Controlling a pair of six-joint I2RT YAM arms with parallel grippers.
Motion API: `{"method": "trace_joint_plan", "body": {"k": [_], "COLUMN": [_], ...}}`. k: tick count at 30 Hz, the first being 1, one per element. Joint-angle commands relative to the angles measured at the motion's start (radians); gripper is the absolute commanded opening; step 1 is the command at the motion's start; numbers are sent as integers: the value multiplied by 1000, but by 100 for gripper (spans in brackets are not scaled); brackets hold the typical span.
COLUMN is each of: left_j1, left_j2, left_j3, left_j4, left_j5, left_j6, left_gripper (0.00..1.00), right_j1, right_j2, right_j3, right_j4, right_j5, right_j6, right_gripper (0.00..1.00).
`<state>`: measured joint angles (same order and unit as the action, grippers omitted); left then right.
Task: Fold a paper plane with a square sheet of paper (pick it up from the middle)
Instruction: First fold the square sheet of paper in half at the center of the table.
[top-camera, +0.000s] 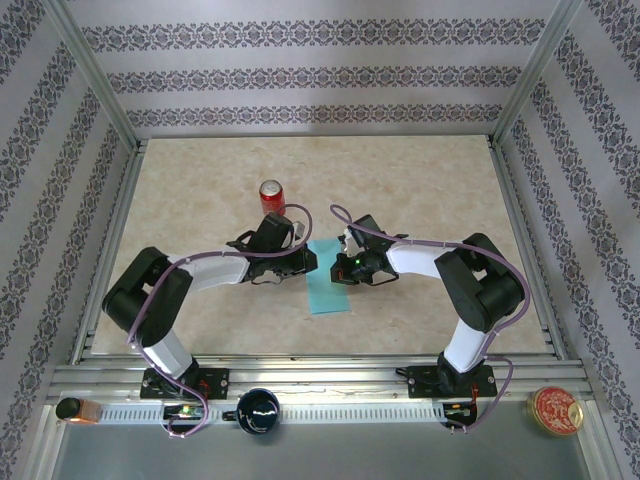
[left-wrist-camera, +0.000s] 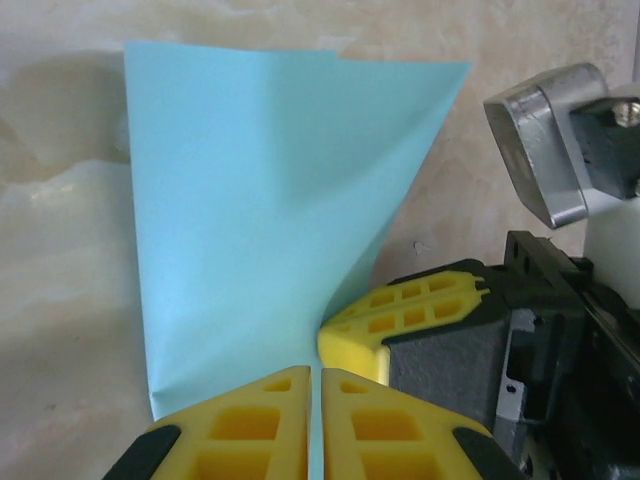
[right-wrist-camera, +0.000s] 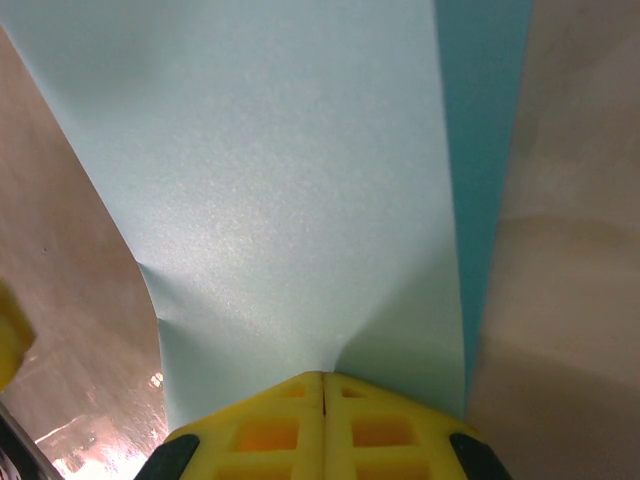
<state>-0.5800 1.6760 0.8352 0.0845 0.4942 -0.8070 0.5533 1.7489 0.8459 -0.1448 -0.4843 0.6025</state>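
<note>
1. The thin turquoise-blue sheet of paper (top-camera: 328, 285) sits mid-desk between the two arms, a narrow strip from above. Its surface is plain.
2. The left gripper (left-wrist-camera: 312, 420) has its yellow fingertips almost together over the paper's far half.
3. The right gripper (right-wrist-camera: 322, 405) is clamped tight on the paper, just beside the left one.
4. A red soda can (top-camera: 271, 197) stands upright beyond the left gripper on the beige marbled desk (top-camera: 420, 190); its label is too small to read.
</note>
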Motion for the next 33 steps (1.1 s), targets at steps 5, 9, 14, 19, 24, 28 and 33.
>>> {"method": "trace_joint_plan", "body": {"k": [5,9,14,19,24,28,33], "left_j1": [26,31,36,42,62,75,91], "left_j2": [95,142,142,68,95,138,205], "left_j3": [-13,-59,-60,4,53,67,65], "left_j4": [73,122,119,30,24,36,28], "left_j5": [12,10,38,19,35,50,77], "left_j6": [54,44,30,55,59,51,45], "left_gripper": [11,11,11,13,13,13,12], "right_j1": [-7,-6,-5,-6,-8,-8,-8], "right_j2": [43,43,41,39,39,37,38], "right_j3": [-16,-18,-22,-23,-22,-26,-29], "right_j4": [-129,-125,-126,-128,-129,-131,-130], "right_j5": [66,65,70,75,73,73,72], "right_j6": [-15,-13,-12,-16,-18,-21,-22], "right_gripper": [0,0,0,0,0,0,0]}}
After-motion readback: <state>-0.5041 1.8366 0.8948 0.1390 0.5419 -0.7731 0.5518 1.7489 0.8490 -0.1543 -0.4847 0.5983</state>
